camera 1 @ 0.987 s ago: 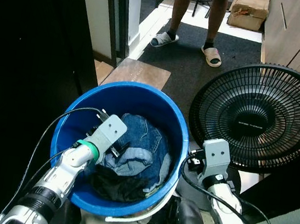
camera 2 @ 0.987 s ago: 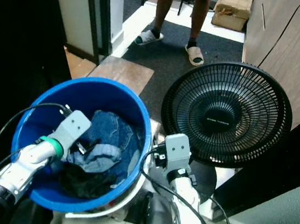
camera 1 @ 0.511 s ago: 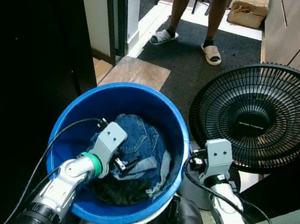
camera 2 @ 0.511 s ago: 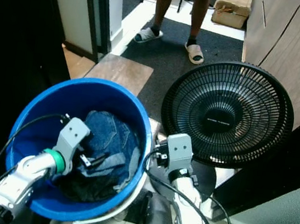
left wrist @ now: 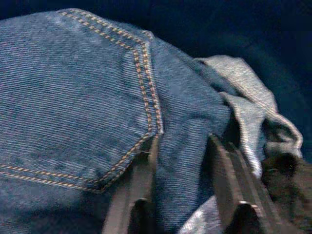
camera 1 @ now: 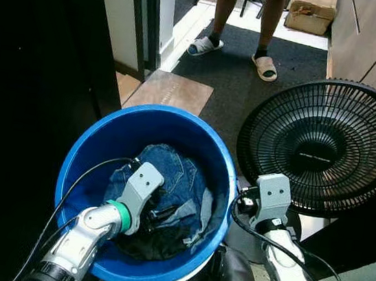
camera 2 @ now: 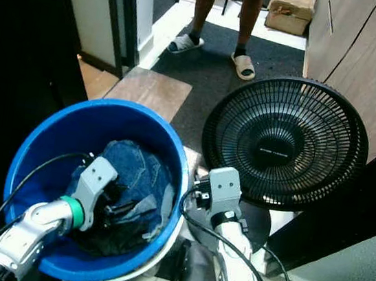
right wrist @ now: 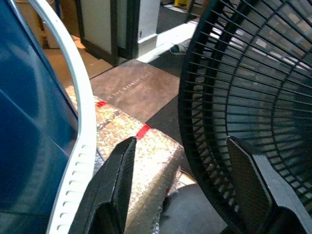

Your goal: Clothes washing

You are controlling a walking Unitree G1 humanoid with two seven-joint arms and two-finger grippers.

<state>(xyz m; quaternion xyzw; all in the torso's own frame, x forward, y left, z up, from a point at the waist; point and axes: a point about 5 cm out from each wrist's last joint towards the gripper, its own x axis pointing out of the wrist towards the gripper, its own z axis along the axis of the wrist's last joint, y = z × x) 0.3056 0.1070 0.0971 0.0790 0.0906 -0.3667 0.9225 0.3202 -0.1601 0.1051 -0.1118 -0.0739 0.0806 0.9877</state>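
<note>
Bucket: a blue bucket (camera 1: pixel 88 162) stands on the floor beside a black fan (camera 1: pixel 325 148), with its white handle (right wrist: pixel 83 146) hanging down the outside wall.
Clothes: blue jeans (camera 1: pixel 176 174) lie bunched in the middle of the bucket's bottom, a pocket seam uppermost, over a dark garment (camera 1: pixel 150 243) at the near wall.
Left gripper: the left gripper (left wrist: pixel 183 161) is down inside the bucket, its two black fingers parted and pressed into the denim, a ridge of cloth between them but not yet pinched.
Right gripper: the right gripper (right wrist: pixel 187 195) hangs outside the bucket's right wall, between handle and fan, fingers spread wide on nothing.
Handling: denim is soft, limp and fairly heavy, and probably drags the rest along when lifted; not fragile or slippery.
Where to grip: the raised fold beside the pocket stitching looks best, thick enough to bite.
Bystander: a person's sandalled feet (camera 1: pixel 263 66) stand on the dark mat beyond.
</note>
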